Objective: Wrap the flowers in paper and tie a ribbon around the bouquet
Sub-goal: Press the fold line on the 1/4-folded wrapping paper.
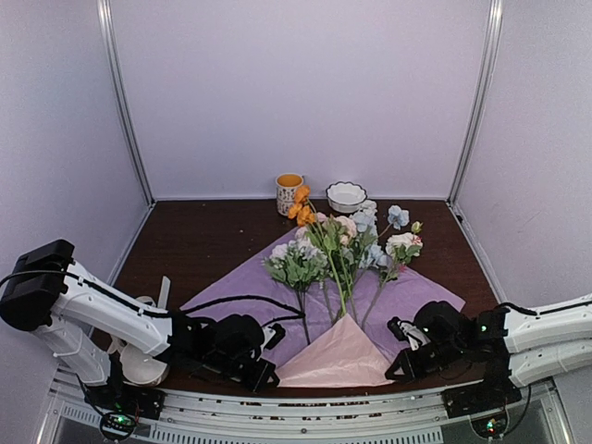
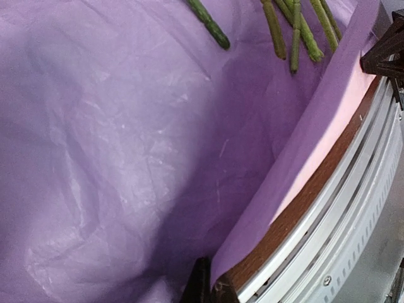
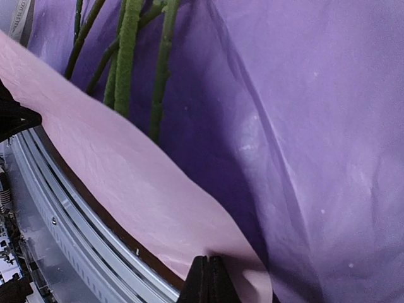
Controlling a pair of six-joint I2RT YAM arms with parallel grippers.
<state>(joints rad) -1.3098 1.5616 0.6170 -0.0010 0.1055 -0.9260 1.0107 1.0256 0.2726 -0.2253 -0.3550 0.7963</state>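
Note:
The paper [image 1: 236,287] lies lilac face up as a diamond on the dark table. Its near corner is folded back, showing a pink triangle [image 1: 338,361]. The flowers [image 1: 338,245] rest on it, blooms far, stems [image 2: 297,31] [image 3: 126,57] pointing at the fold. My left gripper [image 1: 268,375] [image 2: 213,287] is shut on the paper's folded edge [image 2: 278,189] at the triangle's left end. My right gripper [image 1: 396,368] [image 3: 209,278] is shut on the pink flap [image 3: 126,183] at its right end. The cream ribbon [image 1: 164,294] lies at the left, partly behind my left arm.
A patterned orange mug [image 1: 289,192] and a white bowl [image 1: 346,196] stand at the back by the wall. A metal rail [image 1: 305,412] runs along the table's near edge just below both grippers. White enclosure walls close in the left, right and back.

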